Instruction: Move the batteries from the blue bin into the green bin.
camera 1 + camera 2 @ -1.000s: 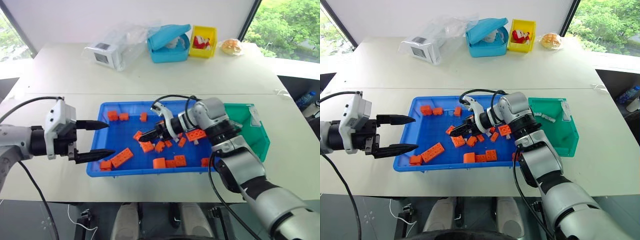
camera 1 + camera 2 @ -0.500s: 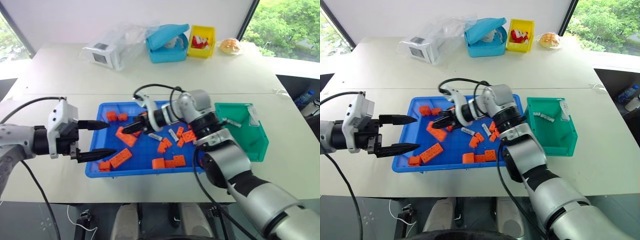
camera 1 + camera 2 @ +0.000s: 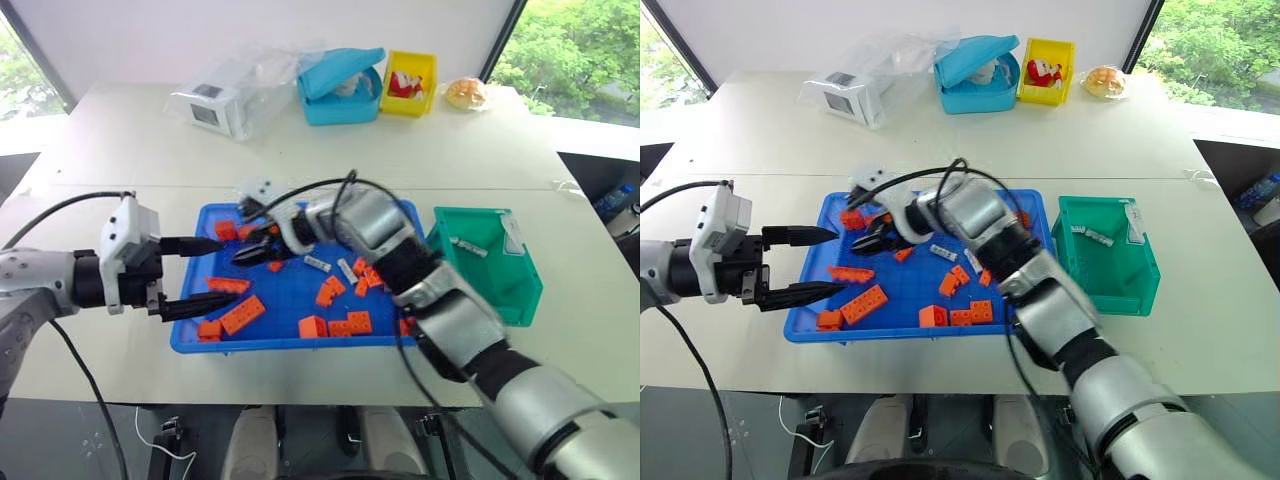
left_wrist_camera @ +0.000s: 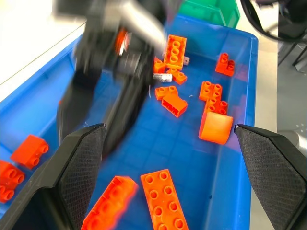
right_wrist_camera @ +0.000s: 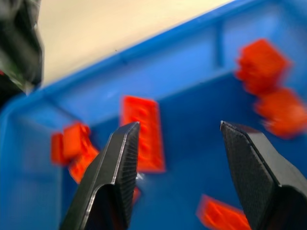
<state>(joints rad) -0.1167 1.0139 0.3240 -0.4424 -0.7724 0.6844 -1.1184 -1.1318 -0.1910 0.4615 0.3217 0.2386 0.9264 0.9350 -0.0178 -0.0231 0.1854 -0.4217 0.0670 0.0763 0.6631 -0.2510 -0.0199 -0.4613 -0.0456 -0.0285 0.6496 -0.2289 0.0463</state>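
The blue bin (image 3: 285,345) lies mid-table, strewn with orange bricks (image 3: 243,315). Two batteries (image 3: 317,263) lie near its middle, one also seen as a battery (image 4: 162,76) in the left wrist view. The green bin (image 3: 503,292) stands against its right end with two batteries (image 3: 467,246) inside. My right gripper (image 3: 248,254) hovers over the blue bin's left part, open, with nothing between its fingers (image 5: 120,163). My left gripper (image 3: 224,270) stands open at the bin's left rim, holding nothing.
At the table's far side stand a light-blue lidded box (image 3: 338,85), a yellow bin (image 3: 408,82), a clear bag with a white device (image 3: 225,100) and a bread roll (image 3: 463,93). Cables trail from both arms.
My right gripper swung left across the blue bin, rose and opened. The orange brick it carried now lies at the bin's left. The left gripper stayed put.
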